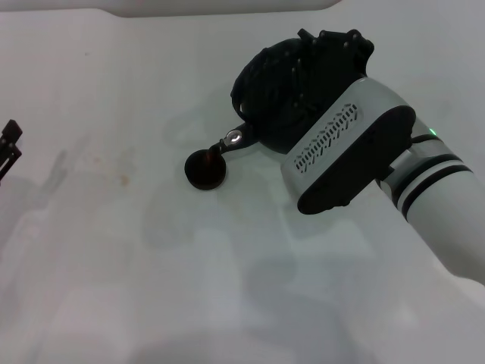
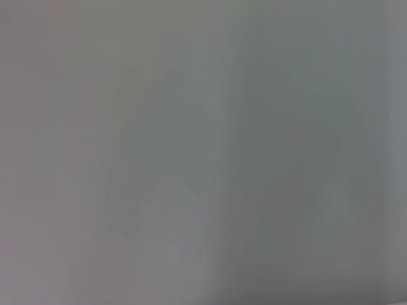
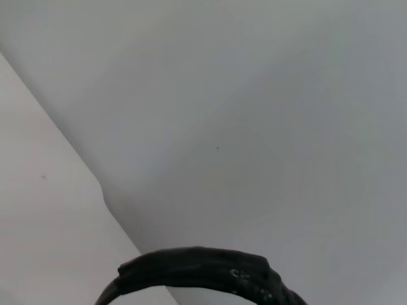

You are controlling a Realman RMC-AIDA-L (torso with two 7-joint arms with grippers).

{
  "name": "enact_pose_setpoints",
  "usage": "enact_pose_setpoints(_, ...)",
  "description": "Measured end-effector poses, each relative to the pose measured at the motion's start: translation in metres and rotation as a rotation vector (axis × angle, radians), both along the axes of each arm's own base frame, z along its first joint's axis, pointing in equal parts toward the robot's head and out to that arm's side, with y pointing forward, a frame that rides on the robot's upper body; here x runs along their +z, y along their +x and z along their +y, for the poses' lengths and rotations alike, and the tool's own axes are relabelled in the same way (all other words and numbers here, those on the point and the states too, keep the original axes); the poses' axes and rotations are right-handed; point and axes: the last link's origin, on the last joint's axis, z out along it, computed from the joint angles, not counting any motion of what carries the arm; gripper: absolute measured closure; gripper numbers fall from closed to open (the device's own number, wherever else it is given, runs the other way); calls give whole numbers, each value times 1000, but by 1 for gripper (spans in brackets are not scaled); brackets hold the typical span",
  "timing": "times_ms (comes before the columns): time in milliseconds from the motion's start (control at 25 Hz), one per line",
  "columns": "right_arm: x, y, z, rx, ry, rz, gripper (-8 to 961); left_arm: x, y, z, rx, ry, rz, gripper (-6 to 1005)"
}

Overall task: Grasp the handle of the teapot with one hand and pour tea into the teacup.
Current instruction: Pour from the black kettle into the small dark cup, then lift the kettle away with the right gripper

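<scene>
In the head view the black teapot (image 1: 261, 91) hangs tilted under my right gripper (image 1: 307, 72), which holds it by the dark arched handle. The arm's white wrist covers much of the pot. The silvery spout tip (image 1: 233, 138) sits right over the rim of the small dark teacup (image 1: 205, 168), which stands on the white table. The right wrist view shows only an arc of the handle (image 3: 203, 270) above the table. My left gripper (image 1: 9, 148) is parked at the far left edge, away from both.
The white table (image 1: 114, 250) spreads to the left and in front of the cup. Its far edge (image 1: 220, 9) runs along the top of the head view. The left wrist view shows only bare grey surface.
</scene>
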Motion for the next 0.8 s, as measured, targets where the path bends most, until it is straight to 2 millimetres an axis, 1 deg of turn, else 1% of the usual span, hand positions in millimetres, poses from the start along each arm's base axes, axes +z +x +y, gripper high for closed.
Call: enact_pose_setpoints(800, 1, 0, 1, 0, 10, -4, 844, -1, 1, 5, 0, -4, 5, 230)
